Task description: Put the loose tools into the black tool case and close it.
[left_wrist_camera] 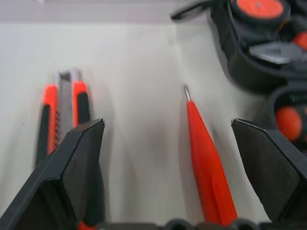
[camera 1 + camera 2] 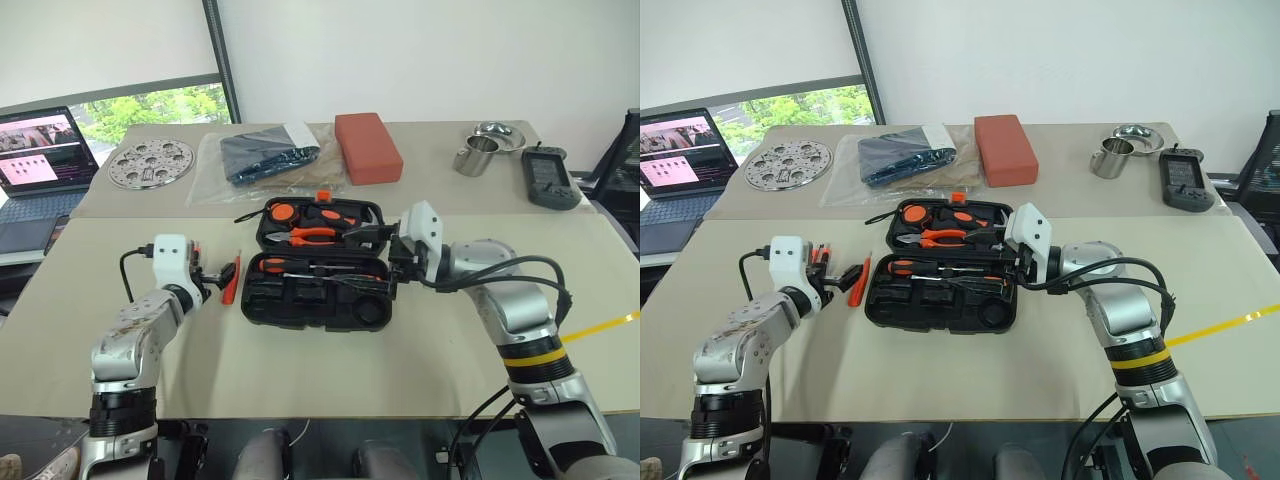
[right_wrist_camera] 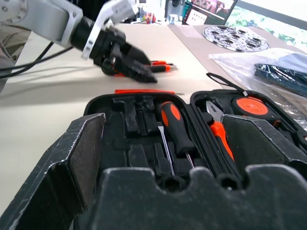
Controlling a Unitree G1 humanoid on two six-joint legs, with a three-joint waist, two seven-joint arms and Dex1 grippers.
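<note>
The black tool case (image 2: 300,300) lies open mid-table, with a screwdriver (image 3: 175,127), pliers (image 3: 218,132) and other tools in its moulded slots. Just left of it a slim orange tester screwdriver (image 1: 206,163) lies on the table between the open fingers of my left gripper (image 2: 220,272), which hangs low over it. The black-orange utility knife (image 1: 62,115) lies beside that gripper's outer finger (image 1: 72,167). My right gripper (image 2: 368,238) is open and empty, pointing left over the case's right end.
On the back table are a perforated metal disc (image 2: 151,163), a clear bag with a dark blue item (image 2: 262,157), a red block (image 2: 367,147), a metal cup (image 2: 477,157), a bowl (image 2: 499,135) and a black remote (image 2: 547,178). A laptop (image 2: 40,150) stands far left.
</note>
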